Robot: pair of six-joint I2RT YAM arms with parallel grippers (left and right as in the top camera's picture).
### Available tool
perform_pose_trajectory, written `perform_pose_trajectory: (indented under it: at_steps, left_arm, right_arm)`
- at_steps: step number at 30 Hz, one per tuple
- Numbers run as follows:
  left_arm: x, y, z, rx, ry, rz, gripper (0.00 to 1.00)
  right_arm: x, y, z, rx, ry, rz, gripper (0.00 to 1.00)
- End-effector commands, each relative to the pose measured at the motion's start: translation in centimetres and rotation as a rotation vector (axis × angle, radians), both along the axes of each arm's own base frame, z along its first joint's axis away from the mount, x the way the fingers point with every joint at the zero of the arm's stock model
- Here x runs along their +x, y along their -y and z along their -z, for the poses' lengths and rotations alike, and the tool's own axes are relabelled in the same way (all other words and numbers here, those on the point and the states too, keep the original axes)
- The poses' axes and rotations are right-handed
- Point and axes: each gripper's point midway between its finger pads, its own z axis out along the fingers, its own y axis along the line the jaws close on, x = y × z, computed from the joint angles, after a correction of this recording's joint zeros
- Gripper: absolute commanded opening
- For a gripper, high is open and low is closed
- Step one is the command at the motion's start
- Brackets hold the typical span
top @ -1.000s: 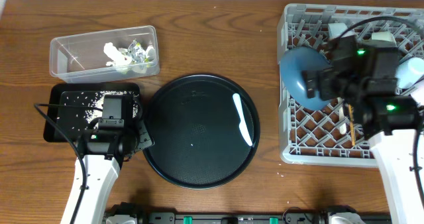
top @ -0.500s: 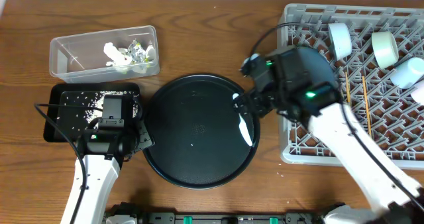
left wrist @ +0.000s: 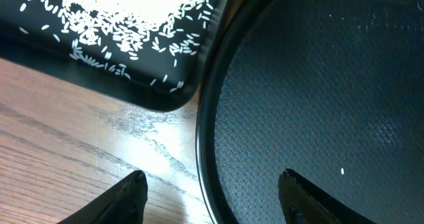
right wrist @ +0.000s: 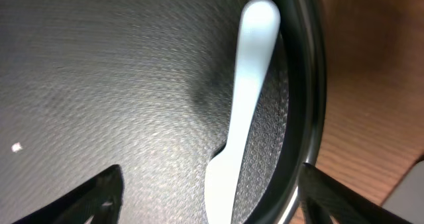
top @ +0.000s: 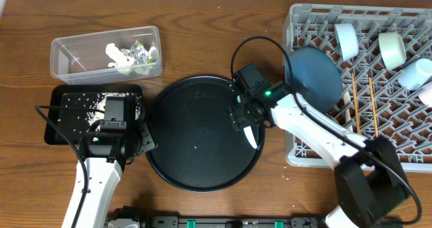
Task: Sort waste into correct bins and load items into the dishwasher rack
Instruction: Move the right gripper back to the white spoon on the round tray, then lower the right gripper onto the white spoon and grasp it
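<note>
Dark blue round dish (top: 314,76) now racked at the counter's right edge, the right gripper (top: 241,119) hovers spread over a white plastic knife (right wrist: 248,85), probably next.

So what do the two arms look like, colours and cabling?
Left arm and right arm match: white links, black wrist housings, black fingers, and a small green light near each wrist. A thin black cable loops off each.

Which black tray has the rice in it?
The rectangular black tray at far left, strewn with white grains; the round tray holds a pale knife.
</note>
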Motion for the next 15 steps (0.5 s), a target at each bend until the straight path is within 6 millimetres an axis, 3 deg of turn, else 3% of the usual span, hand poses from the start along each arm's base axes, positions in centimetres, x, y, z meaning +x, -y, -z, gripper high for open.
perform_pose_trajectory:
  at_steps: [1, 8, 15]
  left_arm:
    - [0.1, -0.2, -0.2, 0.005, 0.003, -0.016, 0.65]
    - [0.1, -0.2, -0.2, 0.005, 0.003, -0.016, 0.65]
    - [0.1, -0.2, -0.1, 0.005, 0.003, -0.016, 0.66]
  right_arm:
    - [-0.2, -0.1, 1.5, -0.027, -0.03, 0.046, 0.75]
    - [-0.1, 0.1, 3.7, -0.06, -0.053, 0.053, 0.59]
    - [0.5, 1.0, 4.2, -0.114, -0.028, 0.096, 0.54]
